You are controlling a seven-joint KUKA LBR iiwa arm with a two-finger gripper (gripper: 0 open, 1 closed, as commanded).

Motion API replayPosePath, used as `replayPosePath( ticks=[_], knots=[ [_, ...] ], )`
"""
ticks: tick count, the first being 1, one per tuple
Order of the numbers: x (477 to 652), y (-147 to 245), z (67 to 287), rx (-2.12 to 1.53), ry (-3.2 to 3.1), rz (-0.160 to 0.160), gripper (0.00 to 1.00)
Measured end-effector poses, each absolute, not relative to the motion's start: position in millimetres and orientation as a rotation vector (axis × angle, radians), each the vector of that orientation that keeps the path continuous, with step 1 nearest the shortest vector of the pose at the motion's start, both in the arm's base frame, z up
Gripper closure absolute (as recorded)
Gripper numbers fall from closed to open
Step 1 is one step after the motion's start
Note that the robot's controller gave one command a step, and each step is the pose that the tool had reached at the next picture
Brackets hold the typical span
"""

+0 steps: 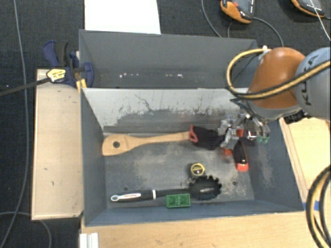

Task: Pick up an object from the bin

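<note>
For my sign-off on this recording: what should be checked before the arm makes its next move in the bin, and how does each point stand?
1. The gripper is inside the bin, on its right side: ok.
2. A thing is within reach: a black item with a red end lies just left of it: ok.
3. Anything held already: cannot tell.
4. The wooden spoon touches that black item with its handle tip and may drag along: not ok.
5. The brush, green block and yellow tape measure lie apart from the gripper: ok.

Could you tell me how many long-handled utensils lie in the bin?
2: a pale wooden spoon across the middle, a black-and-white brush along the near wall. The arm may hide more.
</note>
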State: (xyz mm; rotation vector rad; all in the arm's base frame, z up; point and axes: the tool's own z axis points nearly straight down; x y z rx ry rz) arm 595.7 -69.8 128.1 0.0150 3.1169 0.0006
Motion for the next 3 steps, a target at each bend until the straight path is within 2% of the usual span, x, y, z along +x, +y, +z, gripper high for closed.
replayPosePath(
  ticks=[2, 3],
  knots=[
    [597.4, -70, 142, 0.011, 3.104, -0.002, 1.0],
    [598.2, -70, 171, 0.01, 3.1, -0.003, 1.0]
  ],
)
